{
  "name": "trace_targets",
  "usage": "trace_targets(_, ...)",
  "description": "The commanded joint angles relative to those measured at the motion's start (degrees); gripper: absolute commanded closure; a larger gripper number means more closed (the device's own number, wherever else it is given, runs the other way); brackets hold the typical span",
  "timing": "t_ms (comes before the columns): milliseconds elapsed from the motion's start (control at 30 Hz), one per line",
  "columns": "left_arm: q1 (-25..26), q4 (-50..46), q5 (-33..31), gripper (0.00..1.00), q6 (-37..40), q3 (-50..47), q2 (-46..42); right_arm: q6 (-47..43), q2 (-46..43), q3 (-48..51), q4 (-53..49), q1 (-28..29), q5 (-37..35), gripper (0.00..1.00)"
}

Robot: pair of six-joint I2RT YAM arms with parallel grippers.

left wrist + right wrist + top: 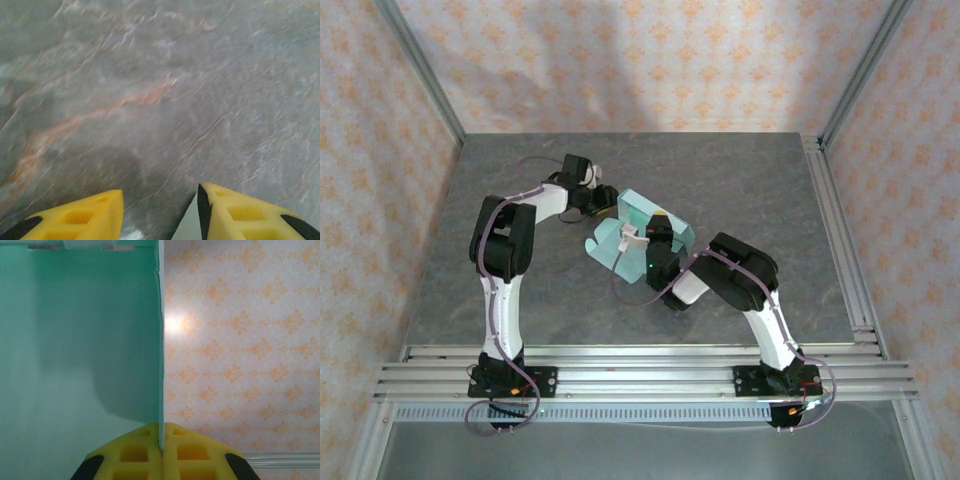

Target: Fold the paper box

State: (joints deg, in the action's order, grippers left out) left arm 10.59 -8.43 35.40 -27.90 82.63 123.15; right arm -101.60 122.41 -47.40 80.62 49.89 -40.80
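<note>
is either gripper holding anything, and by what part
The right gripper pinches the paper box by the edge of one panel; the left gripper is open, empty.

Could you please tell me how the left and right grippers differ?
The left gripper stands open over the grey table; the right gripper is shut on an edge of the paper box. The left one looks down, the right one toward the patterned wall. Both have yellow fingers.

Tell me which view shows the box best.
Top external: the box shows whole, half-folded. Right wrist gives one mint panel close up, its edge pinched by the right hand. Left wrist catches a pale sliver by the left hand, likely card.
</note>
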Motion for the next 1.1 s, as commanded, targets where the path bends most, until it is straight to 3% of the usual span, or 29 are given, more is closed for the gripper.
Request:
trace_targets(0,-0.36,3.94,0.26,0.52,1.41,-3.98,-4.96,1.69,-0.21,0.81,-0.98,-0.18,-1.39,1.00)
trace_targets(167,-0.27,14.63,-0.59,0.43,1.97,-11.57,-7.90,1.97,-0.46,0.67,-1.42,-0.28,-1.31,1.00)
trace_targets(567,-0.09,29.96,2.44,0.38,1.93,-19.51,-9.08,3.08,-0.60,0.99,-2.36,-0.76,-1.76,1.00)
trace_targets(933,-0.06,45.21,5.12,0.42,2.19,-26.24,-11.19,3.74,-0.33,0.81,-2.69,-0.93,-2.04,1.00)
trace_targets(1067,-0.05,45.39,9.08,0.42,4.68,-24.90,-9.99,3.90,-0.24,0.72,-2.71,-1.03,-2.14,1.00)
